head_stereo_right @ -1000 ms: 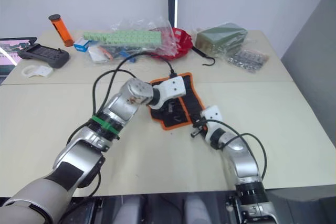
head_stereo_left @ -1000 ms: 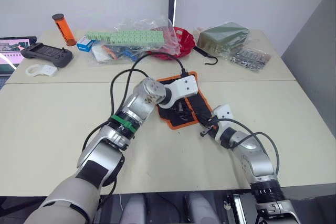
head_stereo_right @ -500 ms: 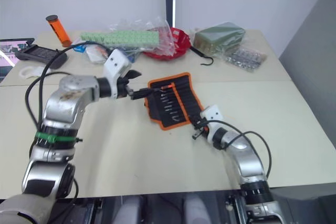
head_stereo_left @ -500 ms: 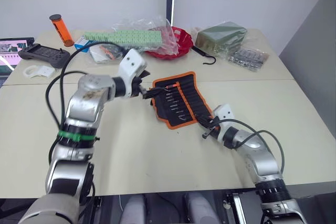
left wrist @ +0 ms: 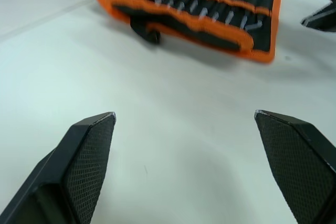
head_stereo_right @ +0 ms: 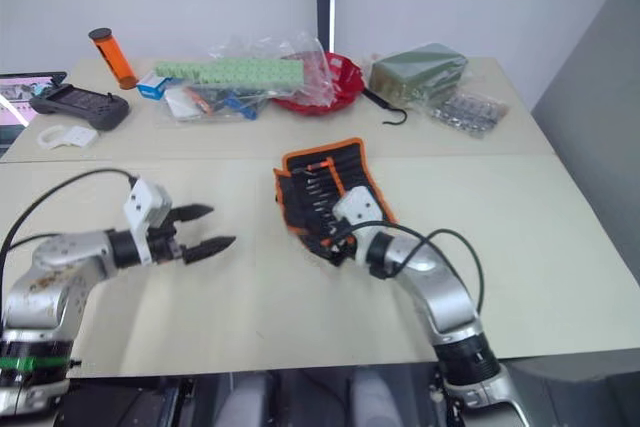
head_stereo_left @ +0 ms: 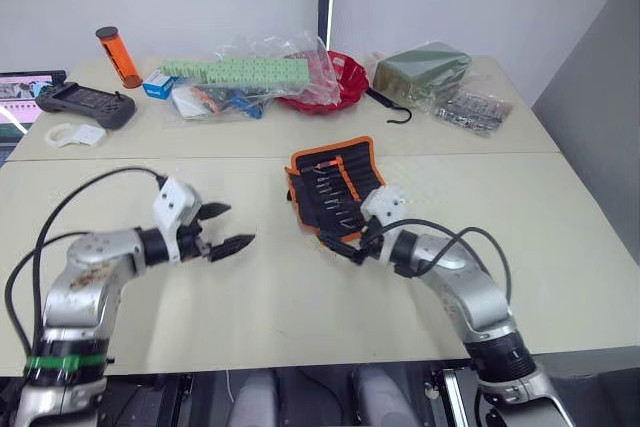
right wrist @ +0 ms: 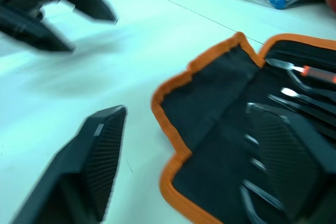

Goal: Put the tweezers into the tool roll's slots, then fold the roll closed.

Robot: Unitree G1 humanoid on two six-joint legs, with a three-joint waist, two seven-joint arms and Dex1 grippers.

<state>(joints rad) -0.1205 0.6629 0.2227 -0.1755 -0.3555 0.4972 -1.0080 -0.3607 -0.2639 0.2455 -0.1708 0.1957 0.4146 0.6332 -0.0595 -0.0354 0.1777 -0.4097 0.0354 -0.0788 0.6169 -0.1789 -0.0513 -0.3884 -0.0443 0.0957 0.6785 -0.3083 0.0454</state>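
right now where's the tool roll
The tool roll lies open on the near table, centre-right in the head views, just ahead of the right end effector and well right of the left end effector.

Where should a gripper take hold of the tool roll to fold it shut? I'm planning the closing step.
Grip the tool roll by its near orange-bound flap edge, probably best. The right gripper hangs open right there, one finger over the fabric. That flap is thin, free of tweezers and curls up slightly, so a finger could slide under from the table side. The left gripper is open and well away.
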